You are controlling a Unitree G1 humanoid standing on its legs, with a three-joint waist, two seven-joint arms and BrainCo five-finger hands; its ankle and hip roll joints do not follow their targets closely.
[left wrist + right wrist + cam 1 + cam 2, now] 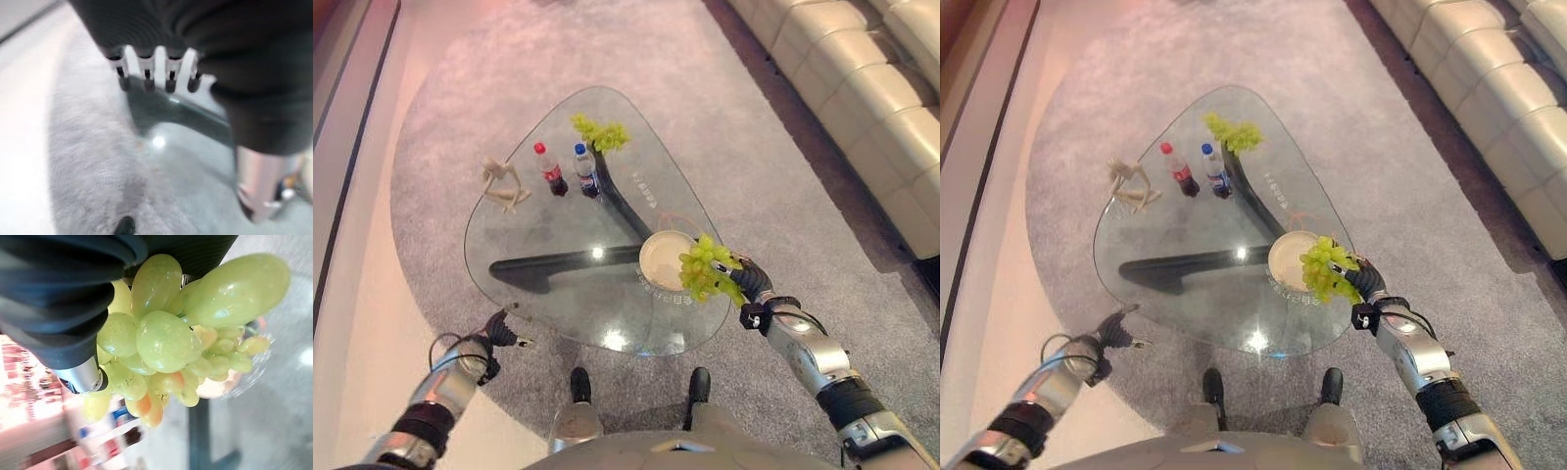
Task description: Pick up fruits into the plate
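- Left eye view looks down on a glass table with rounded corners, standing on a grey carpet, with a cream sofa along the far right.
- Right hand is at the table's near right edge, its fingers curled round a bunch of green grapes.
- That bunch hangs over the right rim of a round cream plate, which sits on the glass near the right side.
- Right wrist view shows the grapes pressed up against the hand's dark cover, with the thumb beside them and the plate behind.
- A second bunch of grapes lies at the far edge of the table, well apart from the plate.
- Two small bottles stand side by side just near of that bunch: a red-capped bottle on the left and a blue-capped bottle on the right.
- A pale figurine stands on the left part of the glass.
- Left hand hovers at the near left edge of the table, holding nothing; in its wrist view the fingers hang straight and relaxed above the glass.
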